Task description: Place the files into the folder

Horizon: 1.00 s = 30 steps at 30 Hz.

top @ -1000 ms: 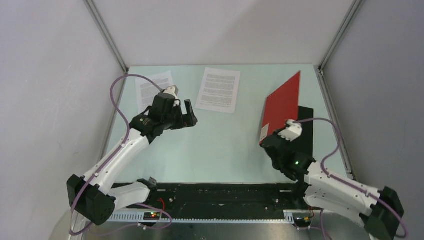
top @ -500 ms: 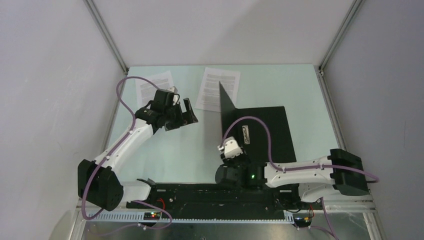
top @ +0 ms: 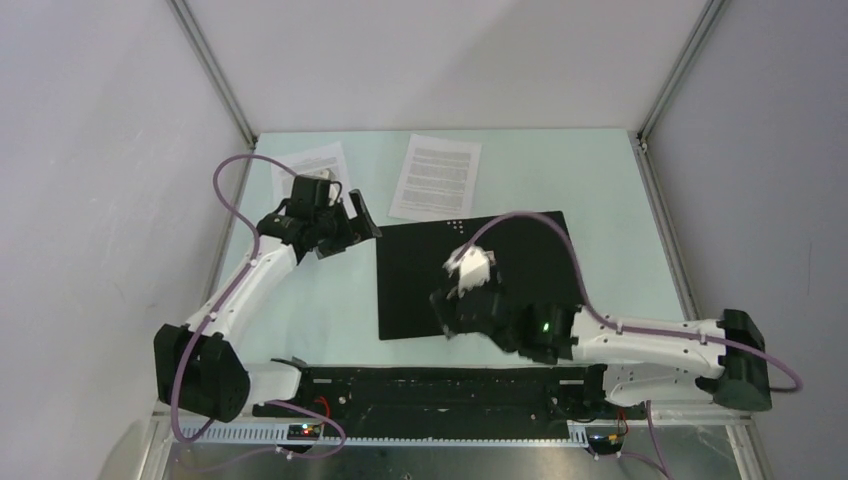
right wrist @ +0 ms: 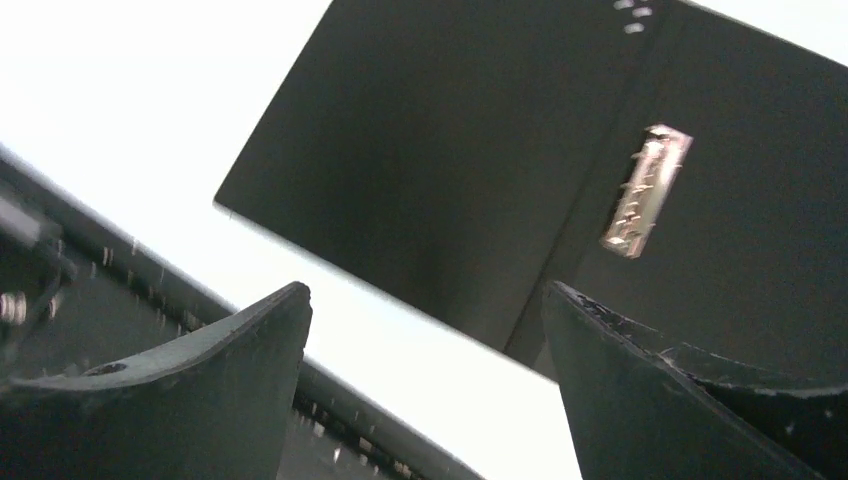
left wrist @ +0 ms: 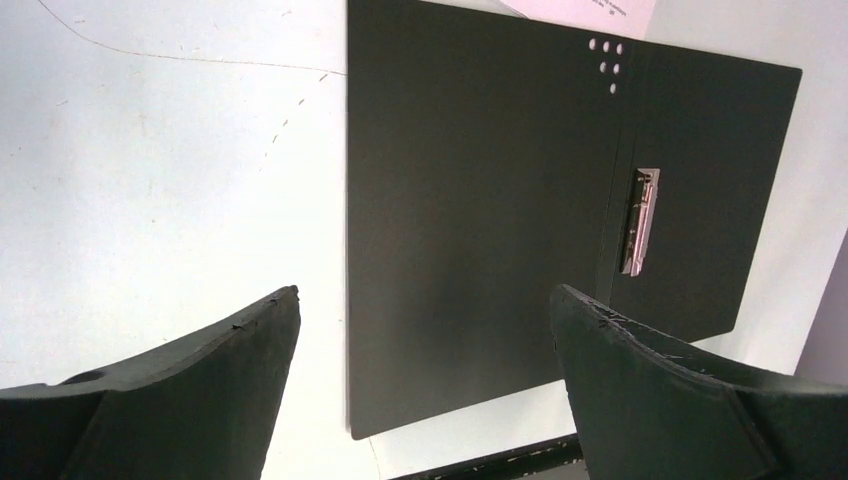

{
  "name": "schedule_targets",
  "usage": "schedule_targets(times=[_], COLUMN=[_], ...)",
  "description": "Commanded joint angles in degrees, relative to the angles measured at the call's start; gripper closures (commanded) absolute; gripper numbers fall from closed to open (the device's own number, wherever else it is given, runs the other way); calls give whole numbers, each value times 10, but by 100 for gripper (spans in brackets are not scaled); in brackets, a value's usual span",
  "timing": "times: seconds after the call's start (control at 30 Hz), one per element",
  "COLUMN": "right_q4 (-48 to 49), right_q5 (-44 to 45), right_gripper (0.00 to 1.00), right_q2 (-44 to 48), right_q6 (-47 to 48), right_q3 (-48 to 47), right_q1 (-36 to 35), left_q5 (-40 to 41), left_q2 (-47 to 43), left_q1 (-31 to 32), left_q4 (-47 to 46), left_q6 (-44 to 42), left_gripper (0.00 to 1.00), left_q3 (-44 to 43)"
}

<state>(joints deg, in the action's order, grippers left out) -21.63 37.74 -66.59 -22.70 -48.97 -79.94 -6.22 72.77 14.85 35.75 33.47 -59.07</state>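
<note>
Two printed sheets (top: pixel 435 178) lay beyond the folder (top: pixel 415 280), one at its far edge, the other sheet (top: pixel 305 165) further left. The folder lay open on the table (top: pixel 610 190), black inside up. The right jaws hung spread above its near edge; the left jaws were spread off its far-left corner.

Worktop (top: pixel 330 300) was pale green-white and matt; a thin dark line (left wrist: pixel 180 58) crossed its surface. A black strip (top: pixel 400 385) ran along the near edge; a white slotted rail (top: pixel 420 432) lay in front of it, carrying a small board (top: pixel 303 431) with a red light. Grey panels (top: pixel 440 60) closed three sides; one metal post (top: pixel 213 75) rose at the far left corner, another (top: pixel 677 70) at the far right.
</note>
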Motion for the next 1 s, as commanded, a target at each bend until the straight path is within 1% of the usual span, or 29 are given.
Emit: schedule_targets(times=[0.0, 0.03, 0.07, 0.1, 0.13, 0.17, 0.2, 0.27, 0.33, 0.5, 0.6, 0.7, 0.97], right_q4=[-65, -86, -95, -110, -115, -122, -124, -123, -91, -89, -83, -84, -95], right_q5=[-127, -158, -170, -174, -179, -181, -189, -209, -221, -218, -218, -213, -205], right_gripper=[12, 13, 15, 18, 26, 30, 40, 49, 50, 54, 56, 63, 64], right_q2=[7, -4, -31, -48, -87, -106, -147, -196, -233, -306, -319, -339, -365], right_q6=[-48, -51, -51, -47, -45, -40, -39, -36, -25, -13, -8, -10, -19], right_q3=[-47, -51, -64, -71, -84, -90, -104, -120, -127, -167, -171, -177, -177], right_q1=[156, 213, 260, 279, 312, 325, 350, 374, 385, 392, 394, 393, 391], left_q5=[2, 0, 1, 2, 2, 2, 2, 4, 8, 9, 10, 13, 18], left_q2=[-28, -29, -33, -35, -41, -45, -52, -67, -79, -93, -94, -92, -92], left_q1=[-3, -2, -1, 0, 1, 1, 1, 1, 1, 2, 1, 1, 1], left_q4=[-5, -5, -5, -6, -7, -7, -8, -8, -8, -7, -7, -8, -7], left_q6=[-5, -4, -3, -2, 0, 1, 2, 1, 0, -1, -1, -2, -5], left_gripper=[0, 0, 0, 0, 0, 0, 0, 0, 0, 0, 0, 0, 0], left_q3=[-4, -2, 5, 8, 16, 20, 28, 38, 49, 66, 72, 74, 75])
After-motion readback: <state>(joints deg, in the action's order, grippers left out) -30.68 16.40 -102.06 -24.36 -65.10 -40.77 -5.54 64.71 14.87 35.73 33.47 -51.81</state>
